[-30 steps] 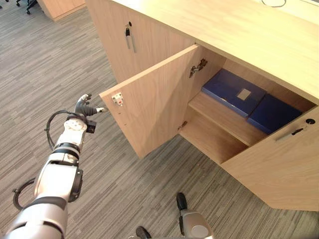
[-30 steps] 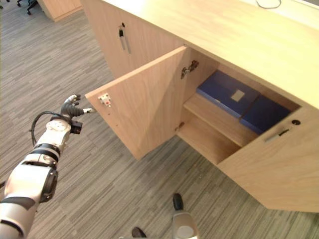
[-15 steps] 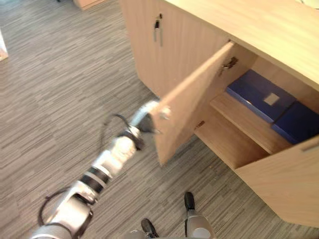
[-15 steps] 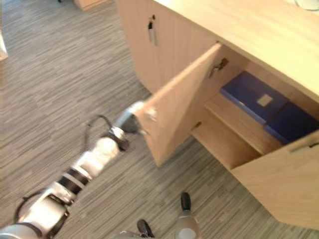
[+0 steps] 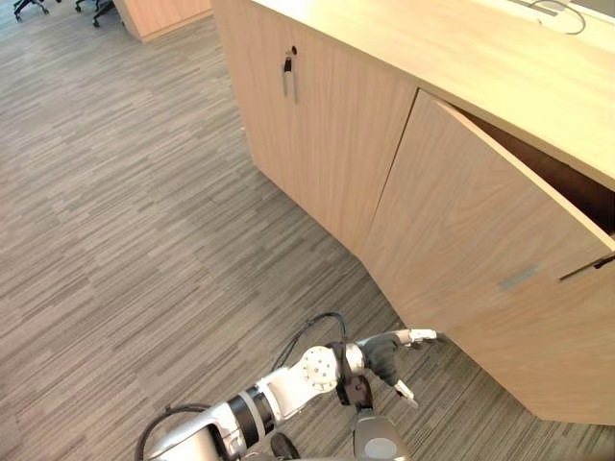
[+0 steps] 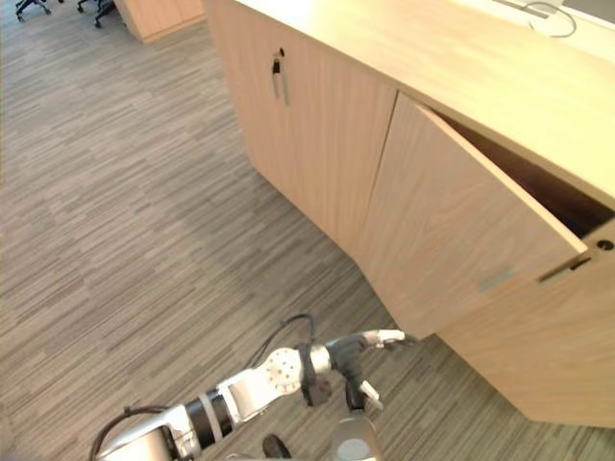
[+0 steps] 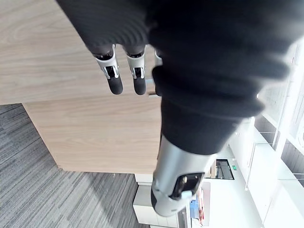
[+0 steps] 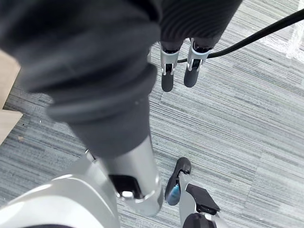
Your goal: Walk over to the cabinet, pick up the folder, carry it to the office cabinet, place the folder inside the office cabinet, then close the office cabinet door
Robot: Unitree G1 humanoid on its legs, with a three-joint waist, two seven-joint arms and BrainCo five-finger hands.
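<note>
The office cabinet's door (image 5: 461,240) stands nearly shut, with a narrow dark gap (image 5: 567,182) left along its top edge. My left hand (image 5: 389,351) is low at the door's bottom corner, open, its straight fingers (image 7: 114,78) against the wood. The door hides the inside of the cabinet, so I cannot see the folder. Low over the carpet hangs my right hand (image 8: 168,71), fingers relaxed and holding nothing; it is outside the left eye view.
The cabinet's wooden top (image 5: 461,48) runs across the upper right. Left of the moving door is a shut door with a handle (image 5: 288,72); on the right is another door with a dark handle (image 5: 586,269). Striped grey carpet (image 5: 144,240) spreads to the left.
The door has swung from wide open to nearly shut, with my left hand following it to the right. The blue folders on the shelf are now hidden. The camera has also shifted.
</note>
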